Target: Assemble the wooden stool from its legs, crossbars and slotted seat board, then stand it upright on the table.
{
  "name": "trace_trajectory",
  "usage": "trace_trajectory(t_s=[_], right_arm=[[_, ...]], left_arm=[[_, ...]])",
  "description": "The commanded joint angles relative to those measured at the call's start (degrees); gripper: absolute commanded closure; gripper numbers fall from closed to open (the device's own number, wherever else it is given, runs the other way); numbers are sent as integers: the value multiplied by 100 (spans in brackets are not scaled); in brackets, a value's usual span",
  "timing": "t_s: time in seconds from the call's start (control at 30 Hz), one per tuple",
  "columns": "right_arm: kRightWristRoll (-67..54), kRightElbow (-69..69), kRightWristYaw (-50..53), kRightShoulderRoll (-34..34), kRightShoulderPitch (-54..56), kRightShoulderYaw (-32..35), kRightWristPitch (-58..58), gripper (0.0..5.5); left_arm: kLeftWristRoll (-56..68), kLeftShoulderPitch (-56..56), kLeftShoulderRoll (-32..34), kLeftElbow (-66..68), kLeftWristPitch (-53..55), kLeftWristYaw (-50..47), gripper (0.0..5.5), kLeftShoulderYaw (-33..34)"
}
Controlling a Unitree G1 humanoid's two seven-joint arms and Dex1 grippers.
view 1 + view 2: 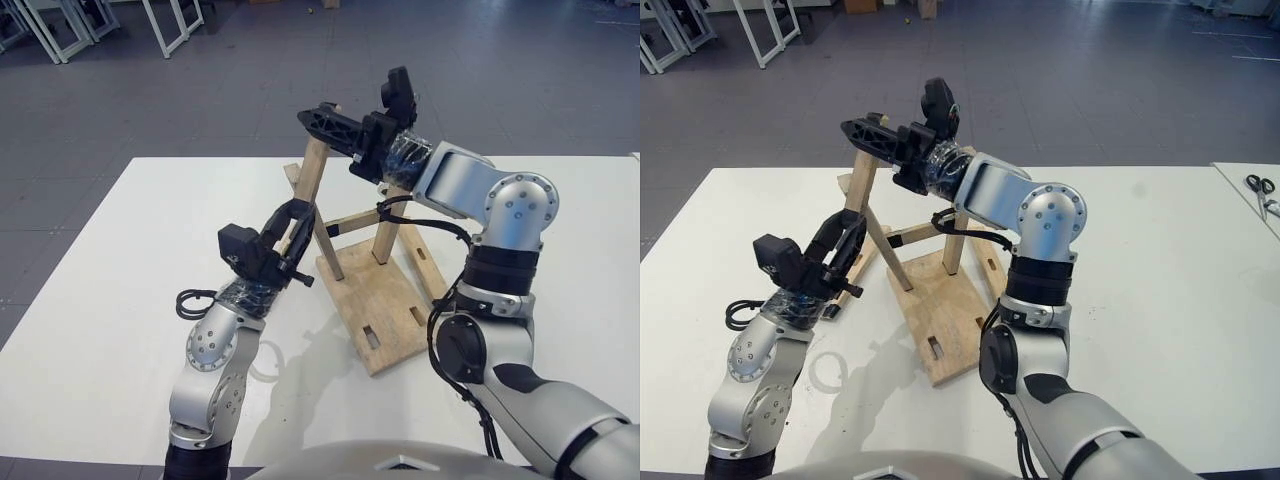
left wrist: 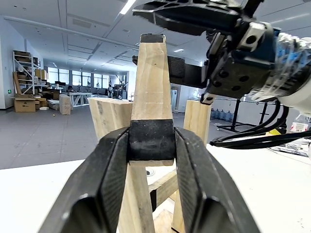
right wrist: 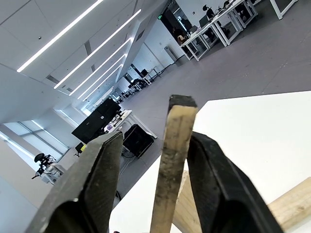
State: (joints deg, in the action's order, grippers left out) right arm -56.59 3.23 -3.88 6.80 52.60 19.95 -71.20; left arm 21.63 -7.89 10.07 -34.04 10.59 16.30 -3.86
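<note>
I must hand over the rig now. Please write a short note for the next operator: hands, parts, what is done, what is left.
Left hand: shut on the lower end of a loose crossbar.
Right hand: open, fingers on either side of that crossbar's top.
Board: flat on the table, slots up. Two legs stand on it, with another crossbar running from one toward the other.
Done: frame partly built.
Left: probably fit the loose crossbar, finish the frame, stand the stool upright.

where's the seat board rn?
The slotted seat board lies flat on the white table, at the centre of the head view, with the leg frame rising from its far end.
</note>
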Motion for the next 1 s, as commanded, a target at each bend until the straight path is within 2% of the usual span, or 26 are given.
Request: trace_trajectory(t_s=[0.03,0.17,0.3,0.33,0.53,0.63,0.73,0.8,0.87,1.0], right_arm=[[-92,213,181,20,128,54,16,404],[-116,327,347,-133,89,121,-71,485],[-326,399,512,-376,208,357,-234,506],[-367,389,550,-412,221,396,-252,507],[-802,97,938,-829,118,851,-441,511],[-1800,-606,1414,-1440,-123,1403,-798,511],[-2687,-1431,1812,-2191,-697,1553,-909,511],[-2528,-2078,1821,-2526,-1268,1406,-725,511],[-1673,-2641,1505,-2768,-1860,889,-214,511],[1132,-2797,453,-2992,-3219,-1192,2117,511]], left_arm=[[-67,96,70,31,81,72,417,-75],[-136,88,130,74,75,152,417,-136],[-206,27,206,118,123,222,417,-230],[-138,14,168,107,141,213,380,-235],[118,-52,167,110,214,245,296,-143],[203,-252,231,70,300,316,248,-160],[132,-469,206,53,344,188,194,-110],[-53,-558,193,192,400,-4,173,-23],[-186,-669,81,426,416,-282,168,126],[-612,-696,-116,1008,511,-988,168,430]])
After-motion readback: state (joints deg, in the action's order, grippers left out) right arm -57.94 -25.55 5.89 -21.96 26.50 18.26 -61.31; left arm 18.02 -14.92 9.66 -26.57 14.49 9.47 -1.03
